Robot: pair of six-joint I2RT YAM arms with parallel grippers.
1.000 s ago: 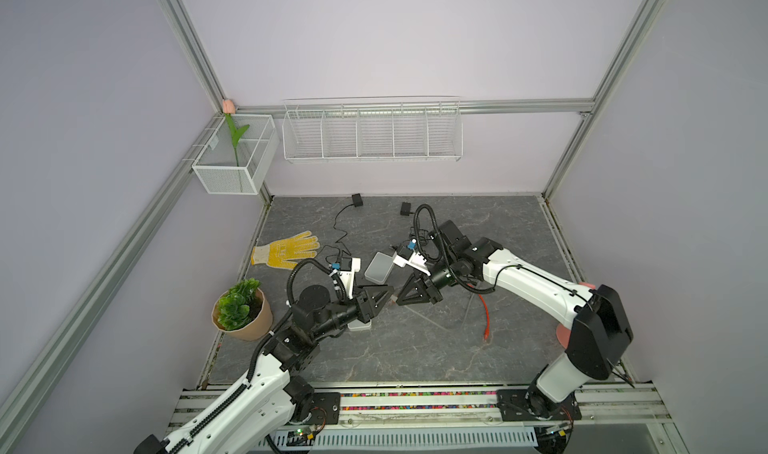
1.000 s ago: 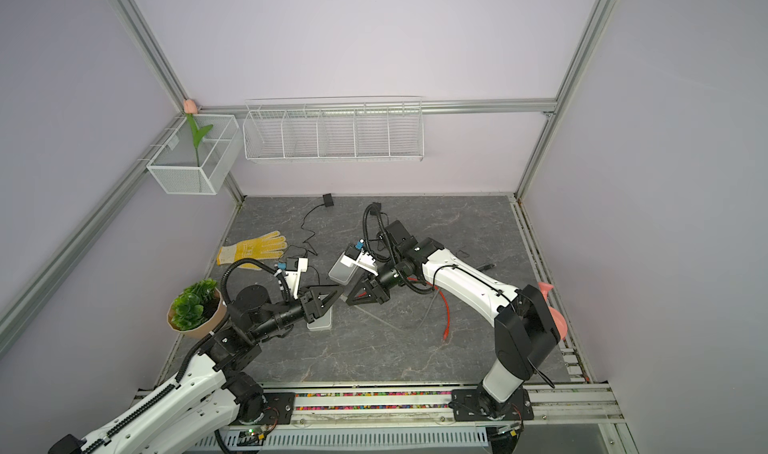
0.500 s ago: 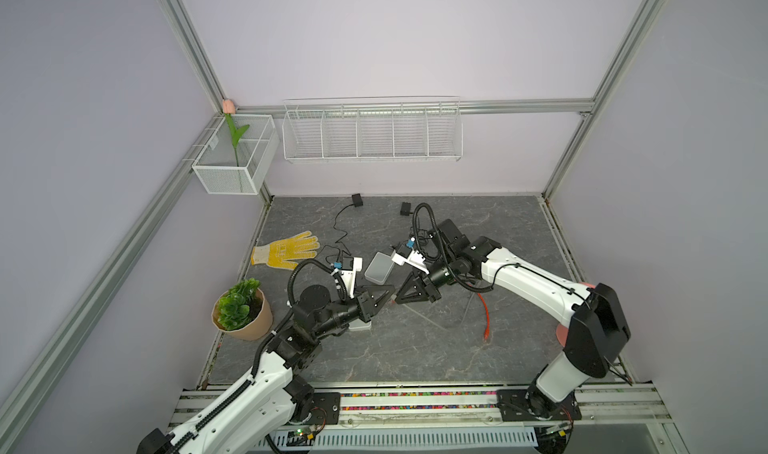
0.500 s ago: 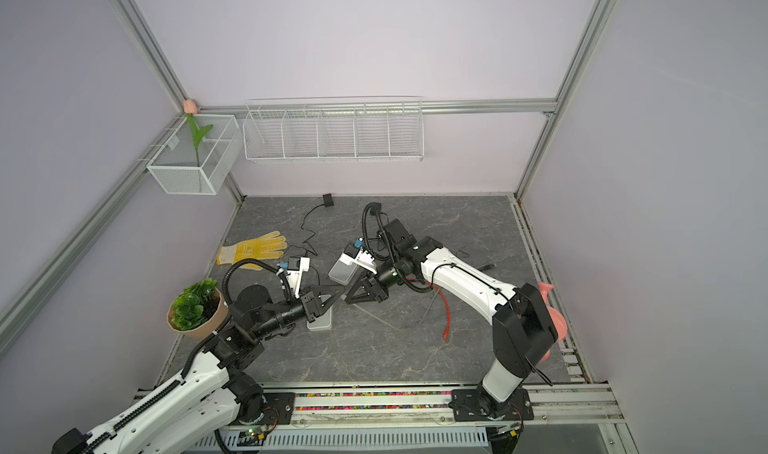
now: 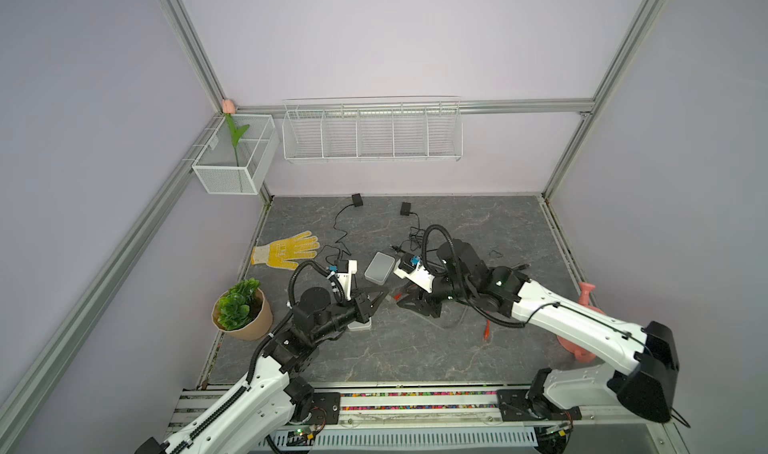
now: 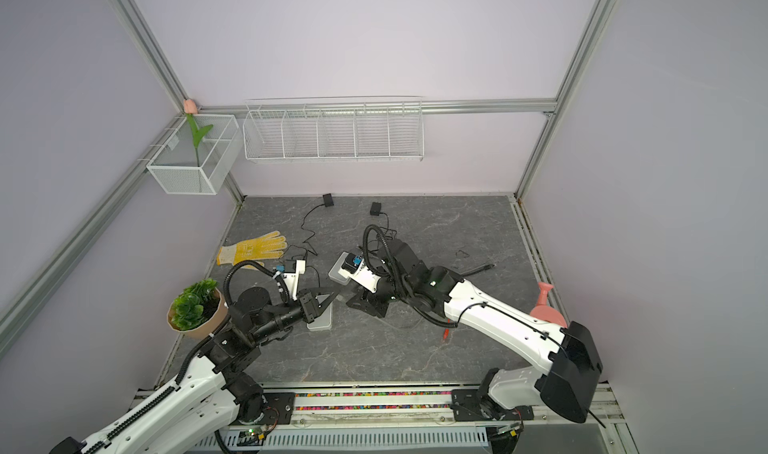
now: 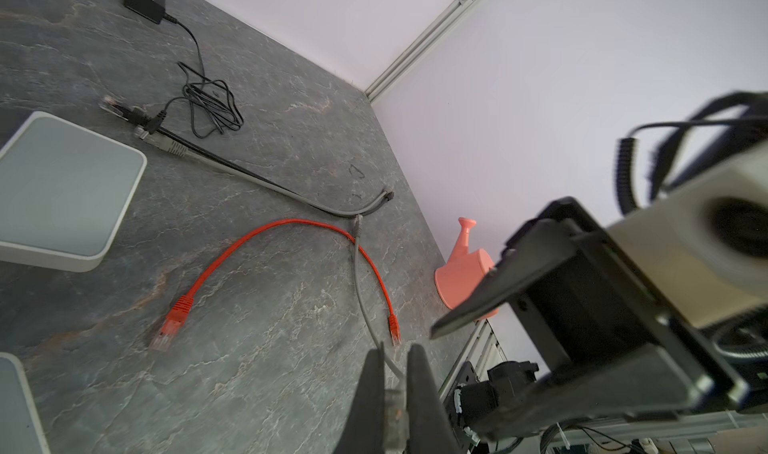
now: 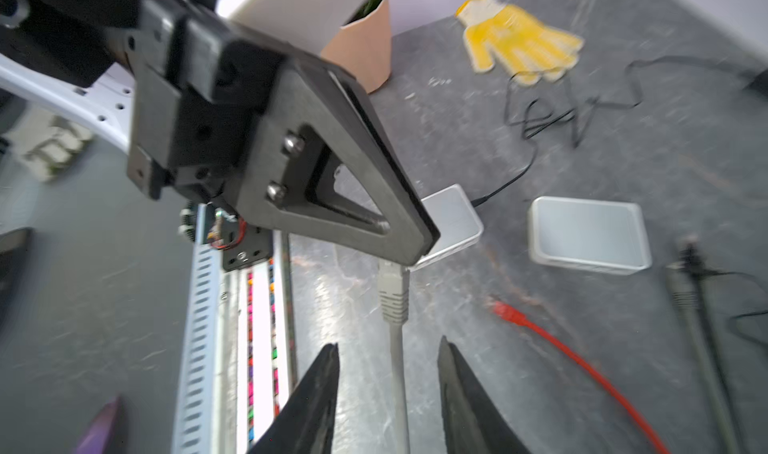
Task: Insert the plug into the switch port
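The grey plug (image 8: pixel 392 290) on its grey cable (image 7: pixel 357 273) is pinched in my left gripper (image 7: pixel 395 348), which is shut on it; the plug (image 7: pixel 392 406) shows between the jaws. My right gripper (image 8: pixel 388 348) faces it with its fingers open on either side of the cable, not touching it. In both top views the left gripper (image 5: pixel 384 296) and right gripper (image 5: pixel 409 302) meet tip to tip mid-table. One white switch box (image 5: pixel 359 325) lies under the left gripper, a second switch box (image 5: pixel 379 267) just behind. No port shows.
A red cable (image 7: pixel 291 223) curves beside the grey one. A yellow glove (image 5: pixel 286 250), potted plant (image 5: pixel 241 310), black adapters (image 5: pixel 356 200) with thin cords and a pink watering can (image 5: pixel 582 306) lie around. Wire baskets (image 5: pixel 372 134) hang on the back wall.
My left gripper has closed on the grey plug. My right gripper, shut a second ago, has opened and let the cable go. My left arm stayed nearly in place; my right arm swung its elbow down and out to the right.
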